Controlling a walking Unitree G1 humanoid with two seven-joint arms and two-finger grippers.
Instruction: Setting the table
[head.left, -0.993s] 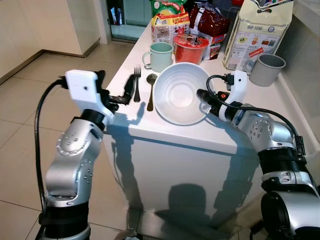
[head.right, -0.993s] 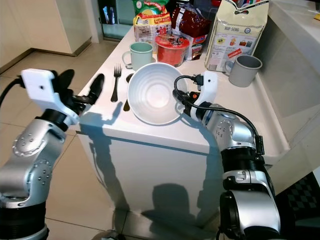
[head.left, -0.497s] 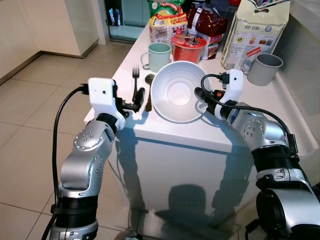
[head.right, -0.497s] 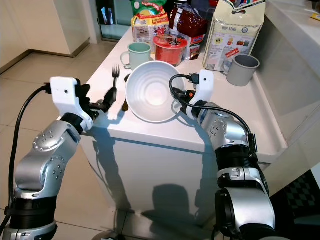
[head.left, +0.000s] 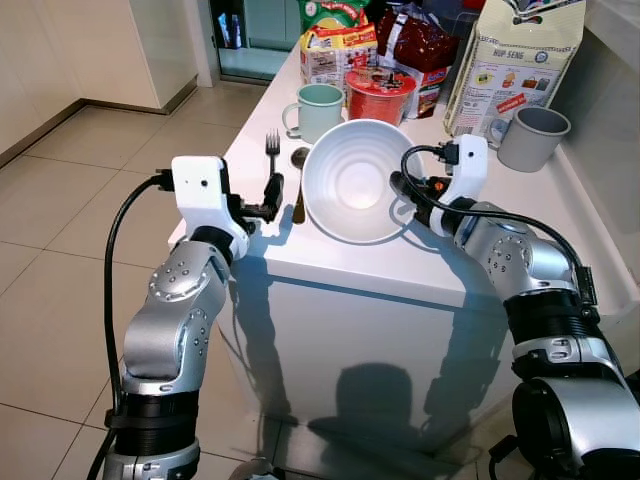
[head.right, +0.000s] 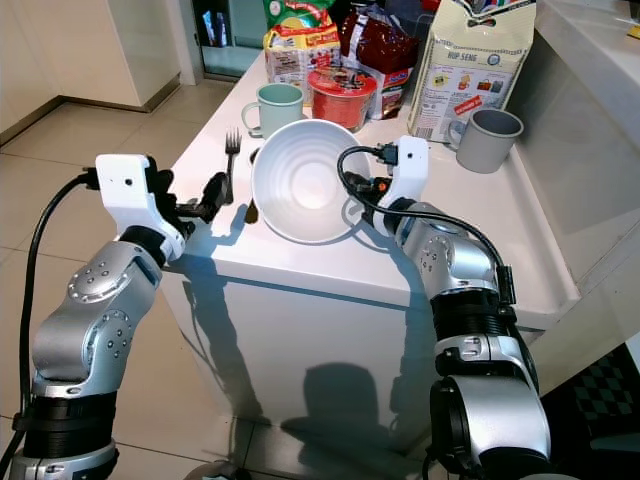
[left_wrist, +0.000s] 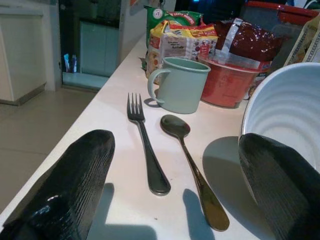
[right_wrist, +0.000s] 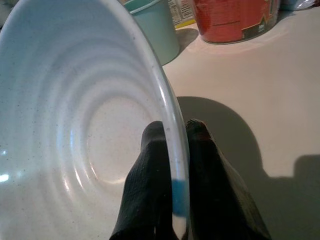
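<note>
Bowl pinched and tilted; fork and spoon ahead.
Right end effector (right_wrist: 172, 150) clamps the white bowl (head.left: 355, 190) rim, probably lifted; lower it flat onto the tabletop (head.left: 480, 260). Left end effector (left_wrist: 175, 192) gapes empty before fork (left_wrist: 145, 150) and spoon (left_wrist: 192, 167).

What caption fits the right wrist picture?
Right pincer pinching the white bowl's rim.
</note>
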